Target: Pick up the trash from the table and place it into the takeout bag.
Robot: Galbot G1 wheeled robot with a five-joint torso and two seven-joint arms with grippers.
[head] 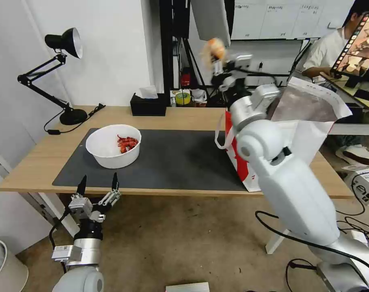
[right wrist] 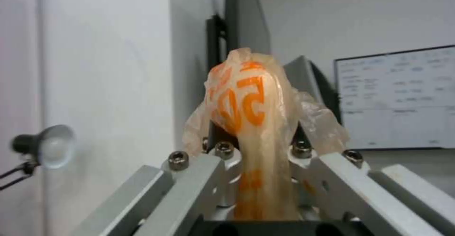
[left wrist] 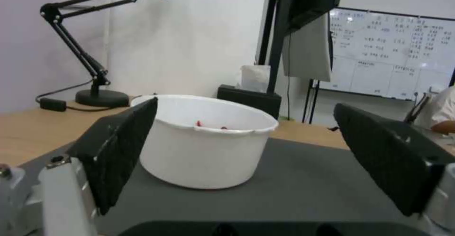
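Above the takeout bag point(head: 314, 117), your right gripper point(head: 217, 61) pinches the crumpled plastic wrapper; centre it over the foil mouth before releasing. Left gripper point(head: 98, 184) waits spread wide, holding nothing.

The right arm reaches up and forward, elbow bent, its pincer point(head: 215, 61) raised high with the jaws clamped on the crumpled plastic wrapper. The left arm sits low near the front counter point(head: 38, 170) edge, wrist pointing upward, its pincer point(head: 98, 183) spread wide and holding nothing.
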